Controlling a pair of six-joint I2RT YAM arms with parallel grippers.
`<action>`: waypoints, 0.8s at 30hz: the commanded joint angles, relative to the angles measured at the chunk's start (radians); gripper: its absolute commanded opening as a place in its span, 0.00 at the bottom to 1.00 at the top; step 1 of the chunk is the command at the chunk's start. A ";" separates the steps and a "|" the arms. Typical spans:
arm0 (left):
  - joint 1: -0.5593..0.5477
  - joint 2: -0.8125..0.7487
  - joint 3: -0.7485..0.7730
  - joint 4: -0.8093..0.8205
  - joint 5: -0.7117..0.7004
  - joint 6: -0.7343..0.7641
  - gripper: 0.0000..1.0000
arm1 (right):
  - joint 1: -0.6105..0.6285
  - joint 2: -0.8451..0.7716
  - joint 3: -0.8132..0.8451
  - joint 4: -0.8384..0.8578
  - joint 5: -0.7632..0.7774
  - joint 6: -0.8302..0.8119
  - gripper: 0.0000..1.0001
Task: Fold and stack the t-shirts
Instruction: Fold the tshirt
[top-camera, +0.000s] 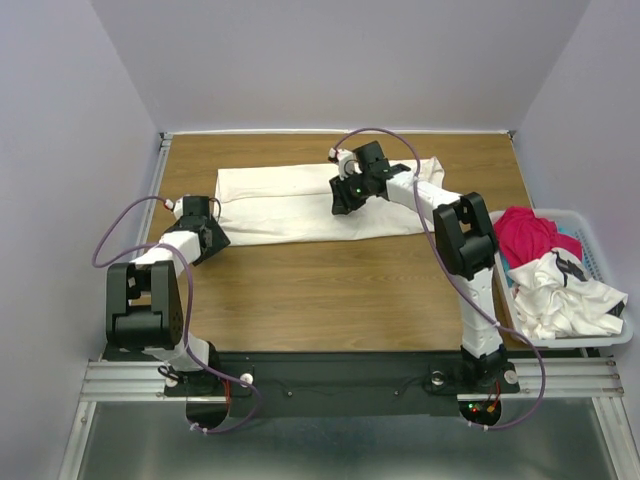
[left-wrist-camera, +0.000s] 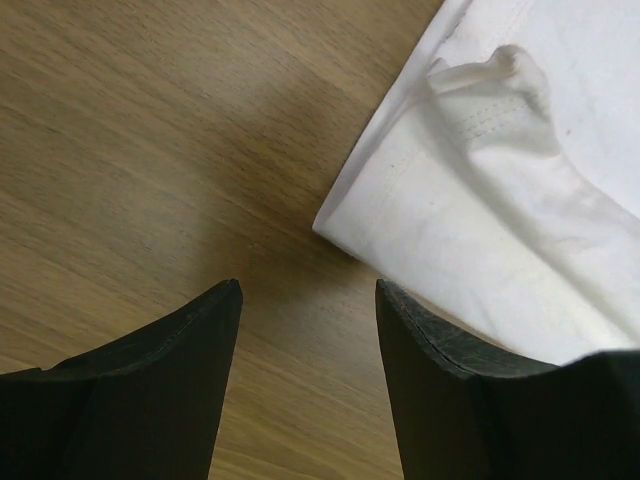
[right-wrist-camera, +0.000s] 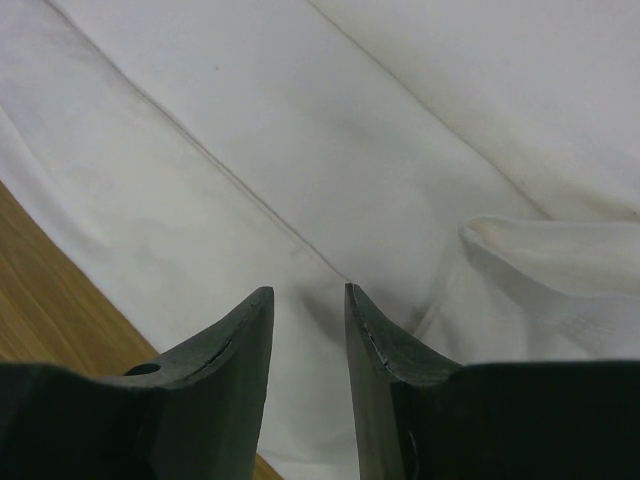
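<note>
Looks like a robotics lab test cell: wood-grain tabletop (top-camera: 330, 290) boxed in by bare pale walls (top-camera: 340, 60), black robot arms (top-camera: 150, 300) bolted onto slotted aluminium rails (top-camera: 560, 378), purple cables (top-camera: 98, 250) looping loose.

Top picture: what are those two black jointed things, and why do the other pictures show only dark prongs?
Two robot arms, bolted at the table's near edge, seen from a camera above. Each ends in a two-finger gripper. The other pictures come from cameras on the wrists; the prongs are each arm's own fingers. An off-white t-shirt lies partly folded on the wood. The left gripper is open beside its corner; the right gripper is open over the cloth. Neither holds anything. A basket at the right holds a magenta t-shirt and a white t-shirt with dark markings.
</note>
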 joint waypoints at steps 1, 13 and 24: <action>0.001 0.024 0.009 0.013 0.016 -0.001 0.67 | 0.002 0.018 0.041 0.005 -0.001 -0.059 0.40; 0.001 0.073 0.031 0.026 0.010 -0.005 0.63 | 0.001 0.071 0.063 -0.012 -0.008 -0.066 0.40; 0.024 0.032 0.040 0.045 0.011 -0.022 0.62 | 0.002 0.064 0.093 -0.012 -0.018 -0.062 0.40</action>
